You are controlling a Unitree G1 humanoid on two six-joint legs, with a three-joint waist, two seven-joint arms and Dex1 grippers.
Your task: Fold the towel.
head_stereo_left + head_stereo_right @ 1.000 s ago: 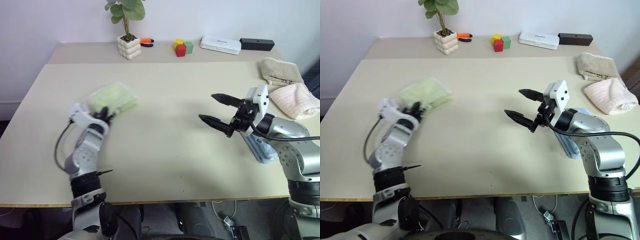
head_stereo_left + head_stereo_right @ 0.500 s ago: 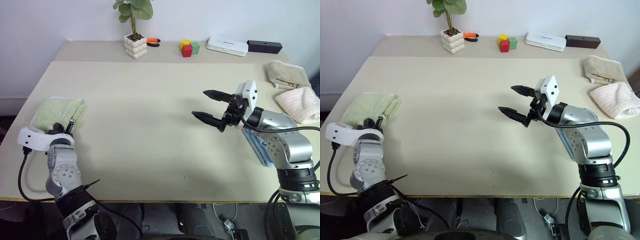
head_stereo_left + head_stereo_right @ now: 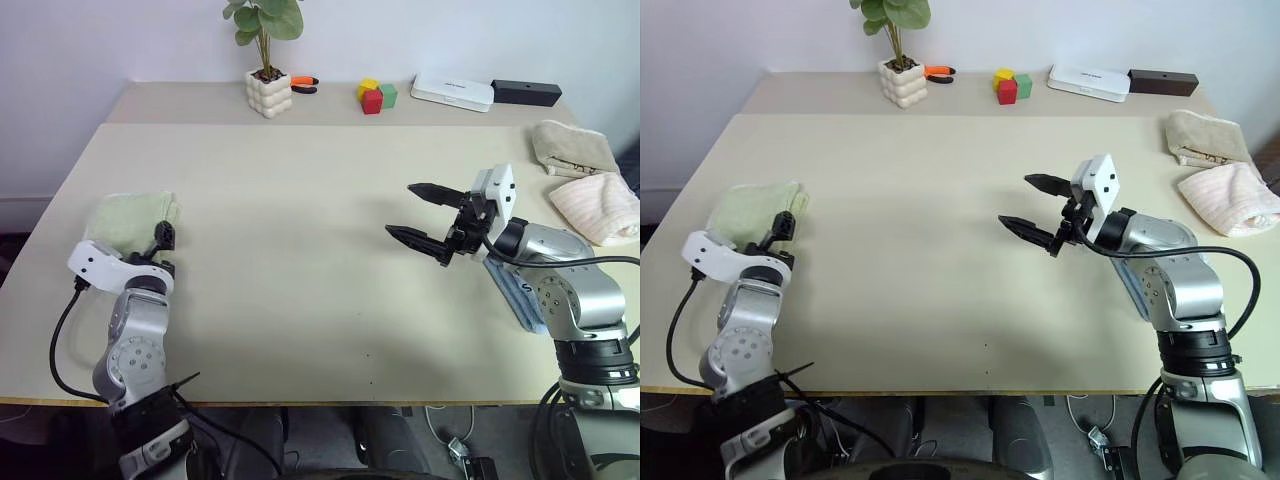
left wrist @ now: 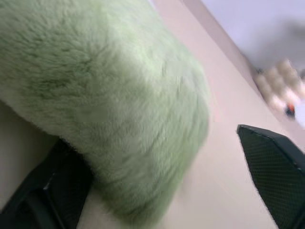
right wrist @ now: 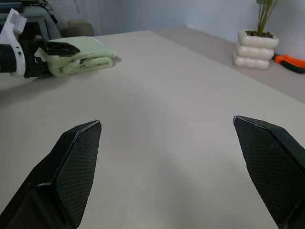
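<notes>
The soft light green towel (image 3: 128, 218), folded into a thick bundle, lies on the big pale beige table (image 3: 300, 220), close to its left edge. The left gripper (image 3: 163, 243) sits right at the towel's near side. Its two black fingers (image 4: 274, 171) stand apart, with the fluffy edge of the towel between them, and they are not squeezing it.

The right gripper (image 3: 420, 212) hangs over the table on the right side, well apart from the towel. Its fingers are spread wide and hold nothing.

At the far right edge of the table lie a beige cloth (image 3: 570, 148) and a pale pink cloth (image 3: 598, 203), side by side. A light blue folded cloth (image 3: 520, 295) lies under the right arm.

At the back of the table stands a bumpy white pot (image 3: 270, 93) with a green leafy plant (image 3: 262, 20) in it. Just beside the pot lies an orange and black tool (image 3: 305, 84). Farther right are red, yellow and green blocks (image 3: 374, 95) touching each other, then a flat white box (image 3: 455, 92) and a black box (image 3: 526, 92).
</notes>
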